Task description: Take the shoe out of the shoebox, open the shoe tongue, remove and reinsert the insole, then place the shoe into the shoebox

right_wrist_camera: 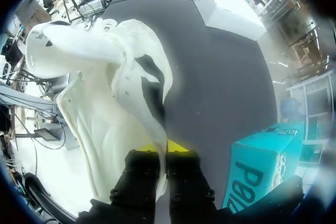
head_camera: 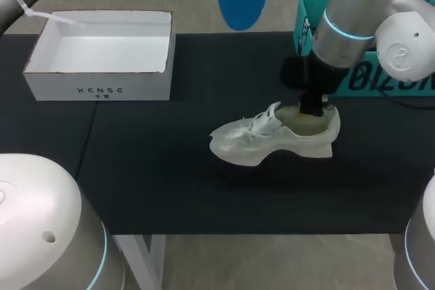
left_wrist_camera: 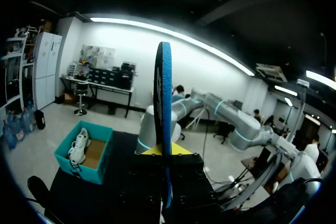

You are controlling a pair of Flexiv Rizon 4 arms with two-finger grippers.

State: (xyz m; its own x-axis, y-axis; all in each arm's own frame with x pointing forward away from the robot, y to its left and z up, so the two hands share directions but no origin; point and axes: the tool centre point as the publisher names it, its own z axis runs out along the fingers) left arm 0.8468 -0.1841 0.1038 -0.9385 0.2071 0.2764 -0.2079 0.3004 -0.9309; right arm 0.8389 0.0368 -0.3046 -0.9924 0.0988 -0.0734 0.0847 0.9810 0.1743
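Fingers on the right arm (right_wrist_camera: 143, 174) are clenched on the heel rim of the white shoe (head_camera: 272, 142), with the rim pinched between their yellow tips. The right arm drops onto the heel from above. The shoe is held up off the dark worktop (head_camera: 170, 188), toe toward the left, laces loose. Just behind its heel, at the far right, stands a teal box (head_camera: 367, 83); the left wrist view shows a second shoe (left_wrist_camera: 80, 145) lying in it. The left fingers (left_wrist_camera: 149, 151) are grasping a blue insole (left_wrist_camera: 164, 103), held upright and edge-on between them, raised over the worktop's far edge. The white shoebox (head_camera: 102, 83) sits open at the far left, well apart from the shoe
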